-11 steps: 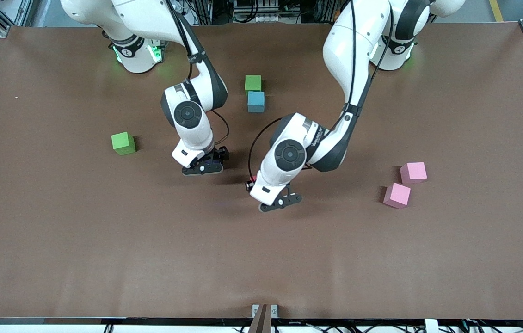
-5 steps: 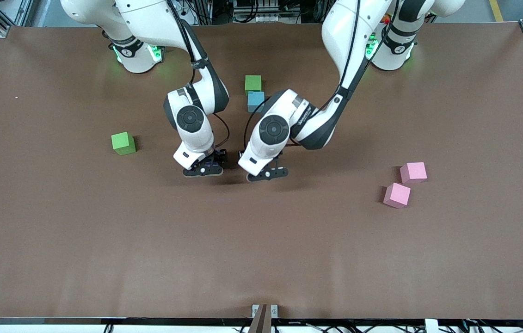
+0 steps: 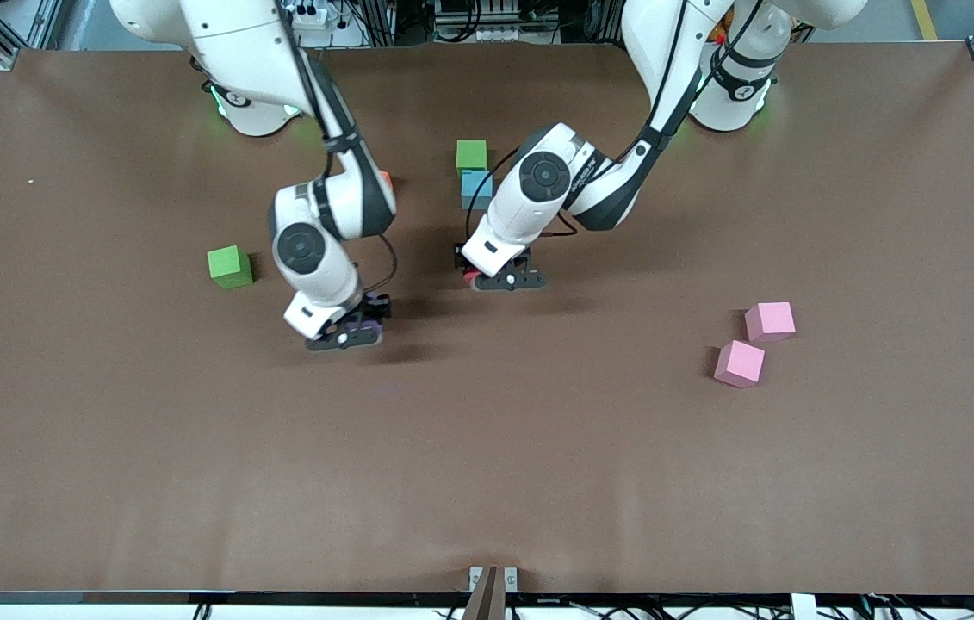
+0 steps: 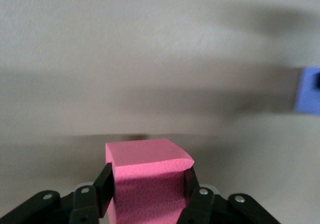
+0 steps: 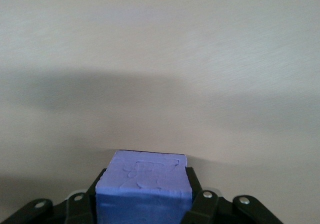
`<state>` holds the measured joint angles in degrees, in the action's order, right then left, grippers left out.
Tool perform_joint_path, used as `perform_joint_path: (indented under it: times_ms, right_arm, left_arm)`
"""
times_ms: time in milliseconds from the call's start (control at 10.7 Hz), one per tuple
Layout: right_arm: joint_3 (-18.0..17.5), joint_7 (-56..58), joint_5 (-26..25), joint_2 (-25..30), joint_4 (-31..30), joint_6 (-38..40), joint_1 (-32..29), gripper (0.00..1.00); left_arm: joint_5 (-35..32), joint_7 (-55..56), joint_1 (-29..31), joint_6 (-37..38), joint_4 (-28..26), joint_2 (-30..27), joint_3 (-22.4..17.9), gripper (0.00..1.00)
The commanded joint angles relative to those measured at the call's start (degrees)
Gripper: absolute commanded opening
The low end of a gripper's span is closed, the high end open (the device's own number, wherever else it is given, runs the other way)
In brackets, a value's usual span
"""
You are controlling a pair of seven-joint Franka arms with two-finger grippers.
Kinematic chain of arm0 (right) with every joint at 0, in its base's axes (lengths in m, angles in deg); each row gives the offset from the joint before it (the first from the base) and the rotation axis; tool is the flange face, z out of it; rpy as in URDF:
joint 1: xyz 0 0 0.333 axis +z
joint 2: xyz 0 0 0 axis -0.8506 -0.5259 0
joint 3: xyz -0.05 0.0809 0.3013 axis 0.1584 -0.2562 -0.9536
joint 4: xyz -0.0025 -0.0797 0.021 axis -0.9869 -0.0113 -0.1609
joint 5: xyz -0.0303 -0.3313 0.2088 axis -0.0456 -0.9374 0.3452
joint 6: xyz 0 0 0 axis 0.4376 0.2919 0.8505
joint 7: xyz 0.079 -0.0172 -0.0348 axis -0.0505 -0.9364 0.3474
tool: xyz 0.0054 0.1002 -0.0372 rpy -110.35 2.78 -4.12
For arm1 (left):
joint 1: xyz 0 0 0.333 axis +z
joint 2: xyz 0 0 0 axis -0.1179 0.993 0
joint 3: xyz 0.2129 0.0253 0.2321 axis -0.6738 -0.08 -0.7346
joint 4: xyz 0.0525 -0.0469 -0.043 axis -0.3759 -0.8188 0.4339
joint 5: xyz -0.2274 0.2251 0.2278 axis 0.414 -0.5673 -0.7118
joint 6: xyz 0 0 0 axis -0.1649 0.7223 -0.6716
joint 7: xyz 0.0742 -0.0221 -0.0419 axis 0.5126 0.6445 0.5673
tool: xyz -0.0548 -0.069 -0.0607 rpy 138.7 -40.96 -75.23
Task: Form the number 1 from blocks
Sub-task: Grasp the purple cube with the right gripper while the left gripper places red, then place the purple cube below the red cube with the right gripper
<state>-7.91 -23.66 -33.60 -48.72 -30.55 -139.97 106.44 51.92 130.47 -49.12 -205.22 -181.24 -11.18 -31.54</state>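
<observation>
Your front camera looks down from high across the desk (image 3: 108, 482), facing both arm bases; each wrist camera hugs its claw, sharing the desk.

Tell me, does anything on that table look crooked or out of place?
Mostly no. The two pink blocks sit skewed to each other, and the lone green block is turned slightly, unlike the neat green block and blue block pair.
</observation>
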Motion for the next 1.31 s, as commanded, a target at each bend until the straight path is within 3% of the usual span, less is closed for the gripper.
perform_joint_path:
  times_ms: [0,373,746,1212]
  right_arm:
    - [-0.5,4.1,1.5,2.0,1.0,2.8,-2.5,0.00]
    - [-0.9,1.1,2.7,1.8,2.9,4.6,-0.8,0.00]
    - [-0.9,-7.2,2.7,1.1,5.5,4.6,4.3,0.00]
    - [-0.9,-10.3,2.7,1.5,7.8,6.4,5.5,0.00]
  left_arm:
    - [-1.4,-0.7,1.1,-2.3,-4.3,-3.2,2.4,0.00]
    - [-4.2,-1.4,1.1,-13.7,-11.0,-3.8,5.1,0.00]
    - [-4.2,-1.3,1.1,-15.1,-11.5,-3.5,6.2,0.00]
    - [-4.3,-1.2,1.1,-17.4,-12.3,-2.6,7.5,0.00]
